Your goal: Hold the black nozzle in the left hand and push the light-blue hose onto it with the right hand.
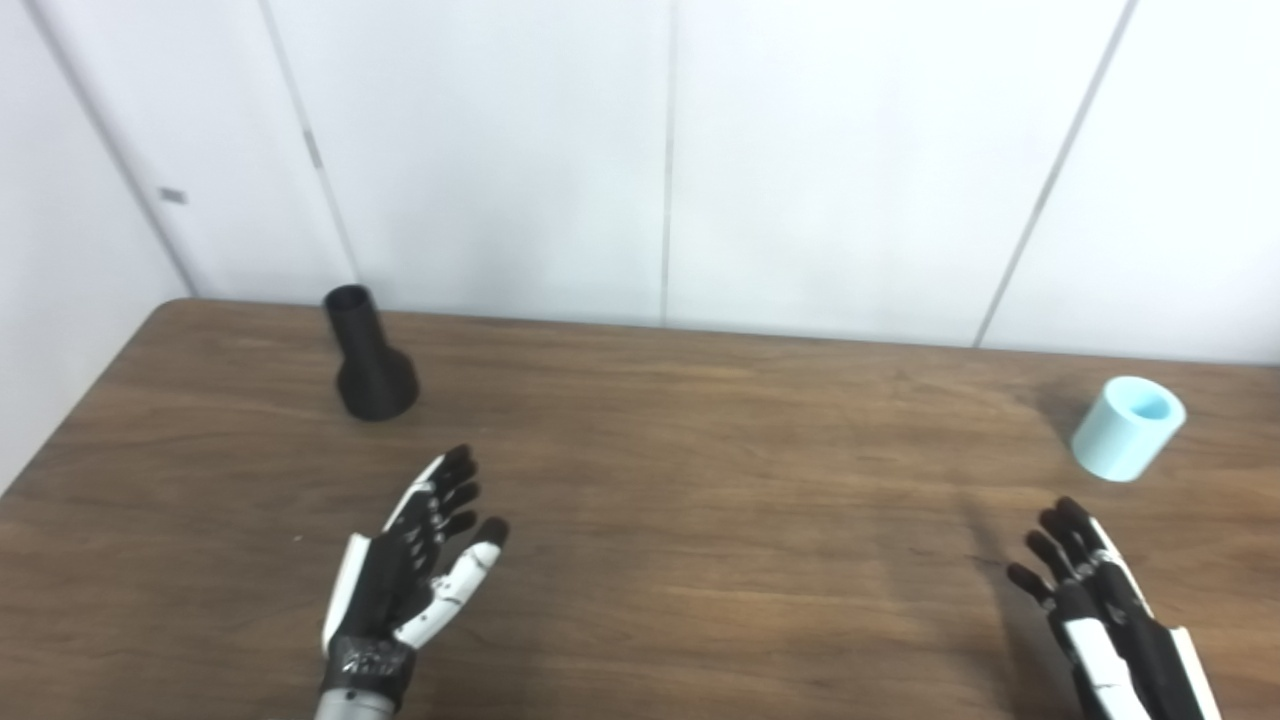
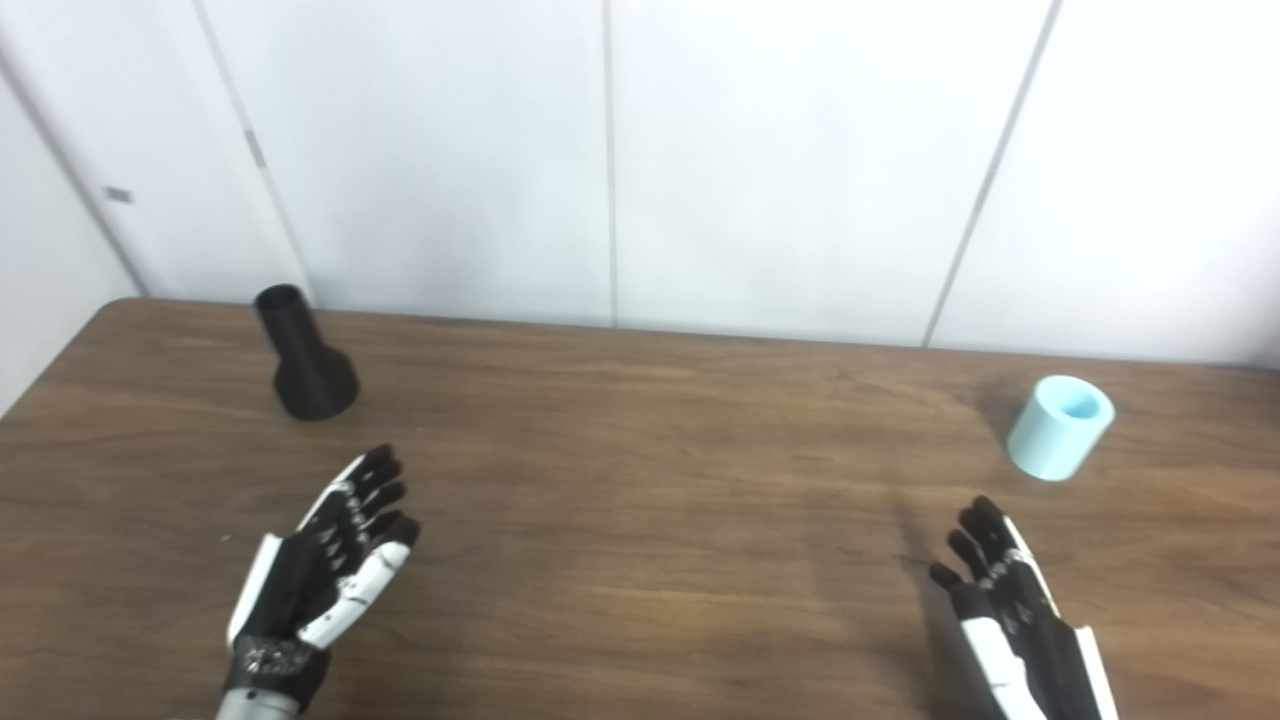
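A: How is the wooden surface (image 1: 700,480) lying under everything?

B: It is stretching wide toward the wall, carrying the two parts at opposite ends. The black nozzle (image 1: 368,358) is standing on its wide base near the far left corner, narrow neck pointing up. The light-blue hose (image 1: 1128,428) is sitting close to the far right edge, upright so its open mouth is facing straight up.

A: Why is the layout reading that way?

B: Judging from the task, each part is waiting on the side of the arm meant to take it, so neither arm is needing to cross over. The upright neck is also offering the left side an easy wrap.

A: And the left robot hand (image 1: 415,560)?

B: It is hovering near the front edge, short of the nozzle and apart from it. Its fingers (image 1: 455,490) are extended and spread, thumb splayed to the side, and it is holding nothing.

A: The right robot hand (image 2: 1010,610)?

B: It is coming in at the front right corner, fingers stretched out and apart, pointing toward the hose without touching it. It is gripping nothing either, so the job is looking unstarted.
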You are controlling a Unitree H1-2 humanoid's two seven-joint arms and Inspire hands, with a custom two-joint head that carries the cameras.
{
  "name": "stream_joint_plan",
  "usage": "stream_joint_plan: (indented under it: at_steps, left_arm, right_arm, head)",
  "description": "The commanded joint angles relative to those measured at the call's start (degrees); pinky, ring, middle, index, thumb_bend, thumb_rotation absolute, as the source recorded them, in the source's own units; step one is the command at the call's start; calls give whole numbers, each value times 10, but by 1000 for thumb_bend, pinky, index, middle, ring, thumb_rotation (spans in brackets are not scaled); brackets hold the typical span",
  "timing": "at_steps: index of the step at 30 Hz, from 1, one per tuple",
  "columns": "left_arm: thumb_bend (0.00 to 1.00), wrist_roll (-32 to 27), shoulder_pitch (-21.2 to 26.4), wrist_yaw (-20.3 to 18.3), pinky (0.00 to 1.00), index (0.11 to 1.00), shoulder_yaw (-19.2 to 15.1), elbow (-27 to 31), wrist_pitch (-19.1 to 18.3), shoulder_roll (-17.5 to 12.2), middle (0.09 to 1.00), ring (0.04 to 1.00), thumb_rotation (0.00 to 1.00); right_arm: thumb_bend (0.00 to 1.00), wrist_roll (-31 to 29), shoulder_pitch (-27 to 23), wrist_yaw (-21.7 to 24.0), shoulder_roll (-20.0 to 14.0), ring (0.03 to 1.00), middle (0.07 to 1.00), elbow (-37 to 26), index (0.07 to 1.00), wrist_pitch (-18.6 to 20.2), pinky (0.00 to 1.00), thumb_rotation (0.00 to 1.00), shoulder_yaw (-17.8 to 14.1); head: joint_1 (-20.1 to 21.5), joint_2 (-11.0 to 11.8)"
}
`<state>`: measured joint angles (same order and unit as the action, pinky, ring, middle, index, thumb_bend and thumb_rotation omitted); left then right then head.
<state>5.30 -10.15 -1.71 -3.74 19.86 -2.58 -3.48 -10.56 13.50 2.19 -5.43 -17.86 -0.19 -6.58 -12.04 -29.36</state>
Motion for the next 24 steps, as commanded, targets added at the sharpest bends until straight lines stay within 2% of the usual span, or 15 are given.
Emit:
stream_joint_plan:
  at_steps: [1, 5, 10, 12, 14, 16, 20, 24]
  left_arm:
    - [663, 8, -42, 19, 808, 886, 3, 6, 25, 17, 887, 858, 400]
    - [725, 26, -39, 33, 807, 878, 7, 22, 4, 21, 887, 859, 377]
    - [721, 41, -25, 36, 811, 898, 0, 50, -26, 5, 897, 859, 313]
    - [722, 38, -18, 34, 833, 902, -7, 56, -34, -2, 907, 875, 293]
    - [734, 33, -12, 35, 843, 906, -15, 58, -38, -4, 913, 877, 277]
    - [754, 32, -6, 39, 848, 901, -22, 58, -37, -4, 910, 874, 250]
    - [764, 48, 5, 49, 821, 903, -32, 64, -49, 1, 908, 864, 219]
    - [775, 62, 19, 60, 823, 910, -38, 66, -58, 0, 914, 873, 189]
  right_arm:
    - [653, -9, 42, 14, -6, 927, 933, 4, 920, -30, 861, 663, -4]
    - [604, -8, 35, 32, -19, 946, 956, 29, 946, -48, 890, 699, -11]
    - [522, 2, 27, 39, -18, 958, 971, 52, 967, -65, 910, 706, -22]
    - [509, 21, 25, 27, -14, 956, 967, 52, 964, -59, 912, 705, -28]
    - [519, 55, 25, 5, -7, 915, 942, 50, 951, -49, 837, 755, -34]
    - [513, 69, 25, -4, -3, 902, 931, 52, 947, -51, 809, 794, -36]
    - [470, 58, 21, -3, -3, 919, 942, 69, 957, -70, 815, 811, -38]
    - [476, 47, 19, 3, -8, 927, 947, 82, 962, -81, 827, 805, -39]
  head:
    - [-5, 2]
    - [-26, 13]
    - [-48, 26]
    - [-56, 31]
    - [-66, 36]
    - [-73, 39]
    - [-88, 46]
    - [-97, 52]
